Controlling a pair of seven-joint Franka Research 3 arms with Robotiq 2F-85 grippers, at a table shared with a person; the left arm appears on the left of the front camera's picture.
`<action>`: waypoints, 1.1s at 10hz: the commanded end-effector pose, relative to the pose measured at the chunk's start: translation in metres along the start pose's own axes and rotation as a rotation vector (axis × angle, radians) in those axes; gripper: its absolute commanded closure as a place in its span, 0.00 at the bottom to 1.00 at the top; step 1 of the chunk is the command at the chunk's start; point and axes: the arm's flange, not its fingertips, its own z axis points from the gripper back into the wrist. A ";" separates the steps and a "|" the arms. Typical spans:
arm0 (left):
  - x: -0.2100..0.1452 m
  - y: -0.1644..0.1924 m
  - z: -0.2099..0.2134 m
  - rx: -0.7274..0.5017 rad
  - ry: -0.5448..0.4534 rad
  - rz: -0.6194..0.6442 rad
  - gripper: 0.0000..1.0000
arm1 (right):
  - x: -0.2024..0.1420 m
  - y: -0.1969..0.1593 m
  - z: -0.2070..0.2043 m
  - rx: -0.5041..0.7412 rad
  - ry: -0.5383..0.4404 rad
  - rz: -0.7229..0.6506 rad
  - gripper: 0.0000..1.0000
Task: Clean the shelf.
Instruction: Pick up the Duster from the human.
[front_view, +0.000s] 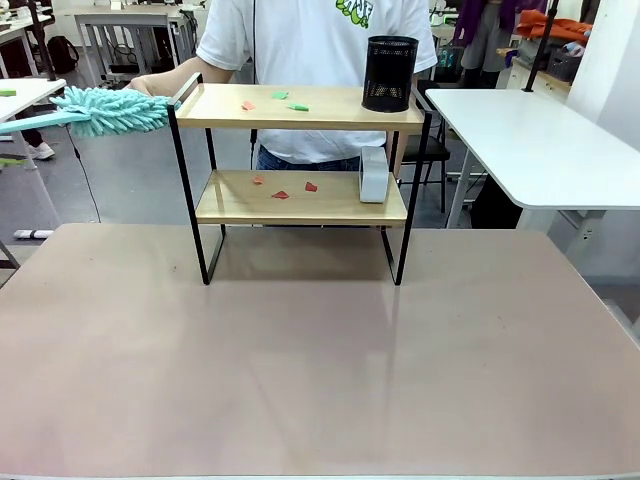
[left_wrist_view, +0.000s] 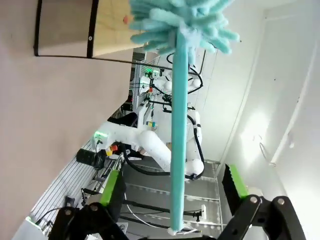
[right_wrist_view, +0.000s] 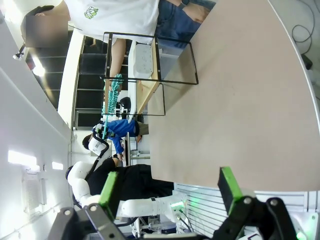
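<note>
The shelf (front_view: 330, 121) stands at the table's far middle, with small red and green scraps (front_view: 298, 106) on its top board and red scraps (front_view: 281, 194) on the lower one. A teal fluffy duster (front_view: 112, 110) reaches in from the left, its head just off the top board's left end. In the left wrist view the duster's handle (left_wrist_view: 177, 145) runs up the middle of my left gripper (left_wrist_view: 172, 175), whose fingers stand wide apart without touching it. A corner of the shelf (left_wrist_view: 65, 25) lies beyond. My right gripper (right_wrist_view: 169, 175) is open and holds nothing, off the table's side.
A black mesh cup (front_view: 390, 73) stands at the top board's right end, and a white box (front_view: 373, 174) at the lower board's right. A person in a white shirt (front_view: 310, 50) stands behind the shelf, a hand (front_view: 150, 85) near its top left corner. A white table (front_view: 540, 140) stands at the right.
</note>
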 end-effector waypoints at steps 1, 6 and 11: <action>0.001 -0.006 -0.028 -0.023 -0.017 -0.015 0.00 | 0.002 0.002 -0.001 0.028 -0.017 0.030 0.00; 0.009 -0.001 -0.024 -0.010 -0.001 -0.008 0.00 | 0.002 0.002 -0.001 0.028 -0.017 0.030 0.00; 0.003 -0.003 -0.030 -0.046 0.019 -0.077 0.00 | 0.002 0.002 -0.001 0.028 -0.017 0.030 0.00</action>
